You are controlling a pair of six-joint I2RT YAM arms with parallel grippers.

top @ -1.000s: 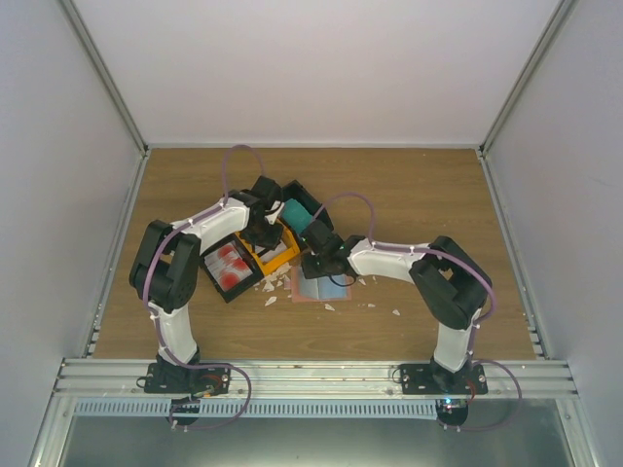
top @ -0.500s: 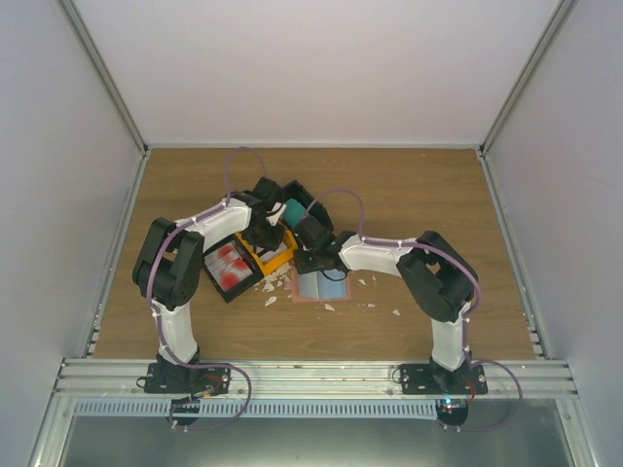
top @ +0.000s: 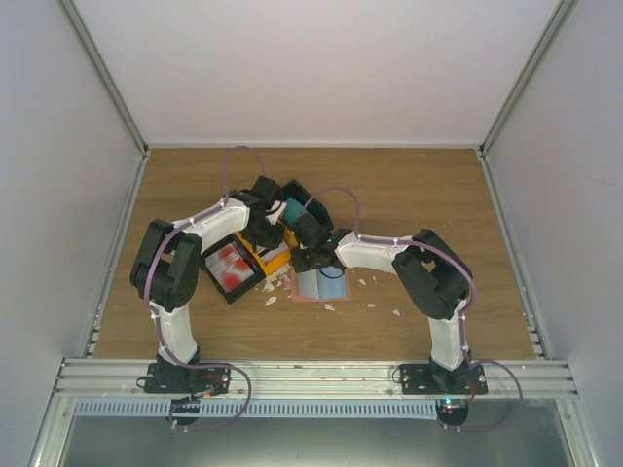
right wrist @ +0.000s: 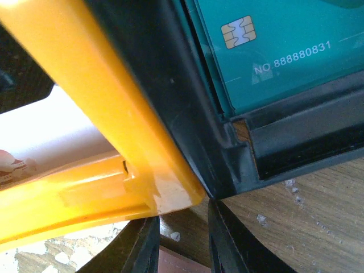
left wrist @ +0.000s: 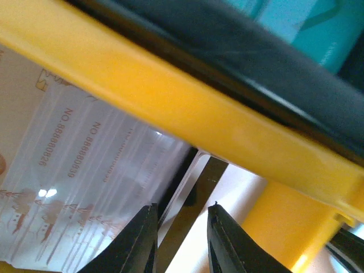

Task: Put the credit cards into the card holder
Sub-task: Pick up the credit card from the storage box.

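Observation:
The card holder [top: 322,285] lies open on the table, light blue inside with a salmon rim; a sliver of it shows in the right wrist view [right wrist: 182,263]. White credit cards with red marks [top: 231,266] lie in the tray's left compartment, and a teal credit card [top: 295,210] [right wrist: 273,51] in its far compartment. My left gripper [top: 265,233] [left wrist: 182,207] reaches into the tray next to a white credit card [left wrist: 85,165]. Its jaws stand narrowly apart, with card edges running between them. My right gripper [top: 304,255] [right wrist: 182,211] is open at the tray's near corner, nothing between its fingers.
The black-and-orange tray [top: 277,255] [left wrist: 170,102] [right wrist: 85,114] lies tilted between the two grippers. Small white paper scraps [top: 271,300] are scattered in front of it and to the right [top: 396,313]. White walls close in the wooden table on three sides.
My right gripper has moved left and farther, up against the tray's corner. The left gripper's jaws have narrowed while it stays in the tray.

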